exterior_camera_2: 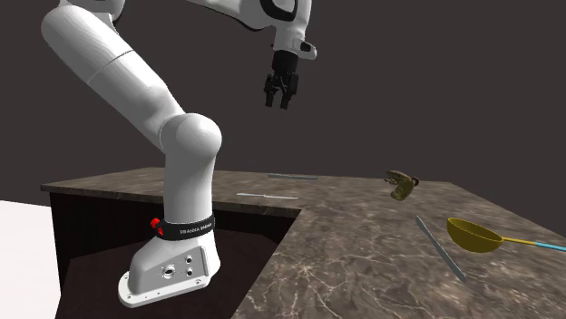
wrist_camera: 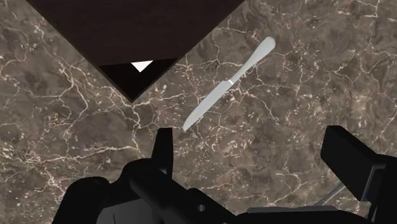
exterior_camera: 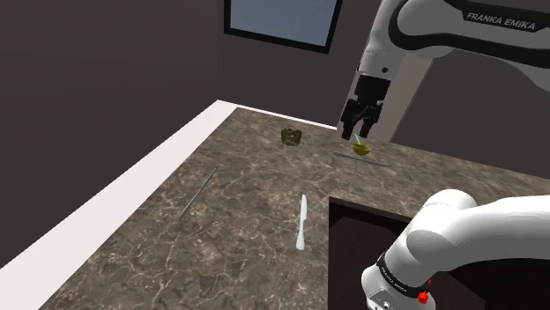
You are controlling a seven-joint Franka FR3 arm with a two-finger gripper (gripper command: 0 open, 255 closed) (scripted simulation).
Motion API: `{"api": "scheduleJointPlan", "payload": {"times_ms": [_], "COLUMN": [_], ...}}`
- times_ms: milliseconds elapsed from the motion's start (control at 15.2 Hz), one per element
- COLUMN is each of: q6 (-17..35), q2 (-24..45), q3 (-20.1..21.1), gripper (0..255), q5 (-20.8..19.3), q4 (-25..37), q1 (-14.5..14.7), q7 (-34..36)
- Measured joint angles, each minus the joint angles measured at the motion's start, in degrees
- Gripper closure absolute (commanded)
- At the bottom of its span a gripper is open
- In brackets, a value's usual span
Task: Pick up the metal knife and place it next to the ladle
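Counter (exterior_camera: 132,238): brown veined marble with a pale edge along the shoulder view's left. Dark walls, window (exterior_camera: 280,22).
Arm: raised high over the counter. Gripper (exterior_camera: 356,132) points down, fingers (wrist_camera: 164,149) spread, holding nothing.
Knife (exterior_camera: 302,222): flat beside the stand's notch, well apart from the ladle (exterior_camera: 361,149). Long axis runs near-to-far, blade toward the far wall.

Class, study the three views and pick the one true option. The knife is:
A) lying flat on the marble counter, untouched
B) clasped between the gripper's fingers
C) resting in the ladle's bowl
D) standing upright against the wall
A: the knife lies flat on the counter, while the gripper hangs well above the counter, fingers apart and empty.
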Motion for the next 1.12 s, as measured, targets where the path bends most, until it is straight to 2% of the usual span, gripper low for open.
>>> {"api": "scheduleJointPlan", "payload": {"times_ms": [132, 396, 726, 1122], "q6": [0.92, 7.40, 17.62, 31.87], "q2": [-0.56, -3.76, -5.81, -2.20], "q3": [0.74, 5.05, 12.19, 22.07], "gripper": [0, 0, 0, 0], "q5": [0.36, 2.15, 5.71, 10.67], "q4": [-1.22, -9.18, -19.07, -27.43], "q1": [-0.20, -1.98, -3.58, -4.96], "q7": [1.21, 9.23, 20.96, 35.41]}}
